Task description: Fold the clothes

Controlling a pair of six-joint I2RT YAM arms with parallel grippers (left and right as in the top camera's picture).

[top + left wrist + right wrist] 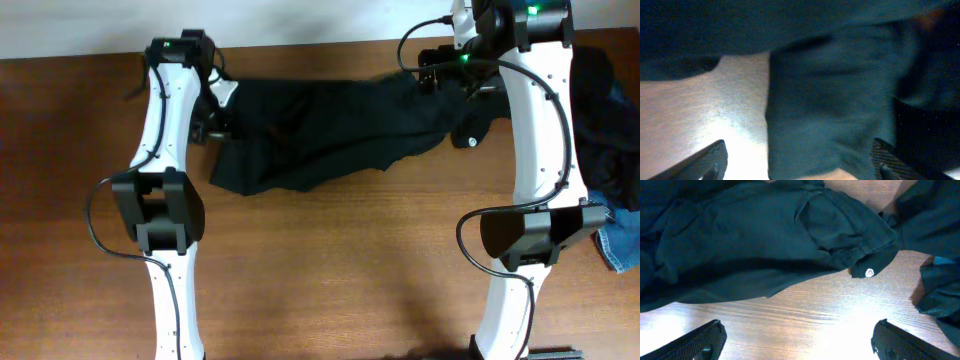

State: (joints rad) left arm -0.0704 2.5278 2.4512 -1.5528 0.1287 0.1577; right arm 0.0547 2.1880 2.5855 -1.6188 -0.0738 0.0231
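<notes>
My left pincer (800, 162) spread wide, black garment (320, 125) below its fingers, nothing pinched; my right pincer (800, 340) spread wide over table (350, 270), just off black garment's edge, empty; black garment lies long, limp, wrinkled along table's far side

overhead evenly lit, sharp | left wrist blurred | glare on table (850, 330)

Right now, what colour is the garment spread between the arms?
The garment is plain black, clearest in the overhead view.
</notes>
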